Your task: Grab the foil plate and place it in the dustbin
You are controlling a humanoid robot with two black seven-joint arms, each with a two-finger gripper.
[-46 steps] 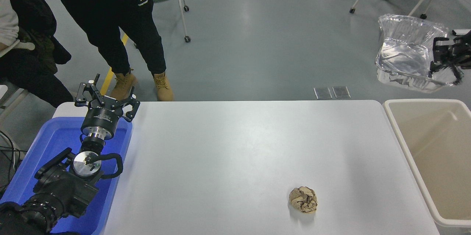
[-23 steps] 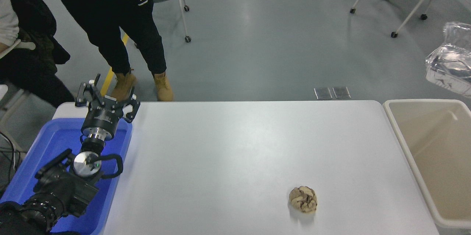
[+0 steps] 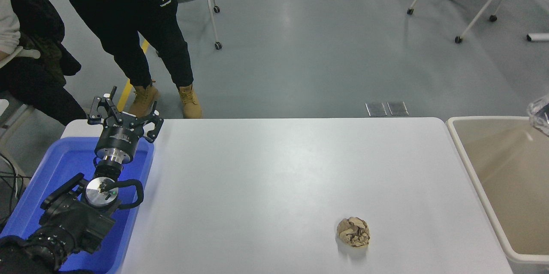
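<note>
Foil plate: only a sliver of the shiny silver crinkled foil plate point(image 3: 541, 113) shows, above the far rim of the large beige plastic dustbin point(image 3: 465, 154) off the bench's right edge, likely poised for dropping.
Right gripper: out of view; fingers' state unknown.
Left gripper point(image 3: 125, 116): parked at the far-left corner, fingers spread, holding nothing.

White table point(image 3: 279, 171) carries a crumpled brown paper ball point(image 3: 353, 232) near its front, a little right of the middle; a blue tray point(image 3: 60, 167) overlaps its left edge
</note>
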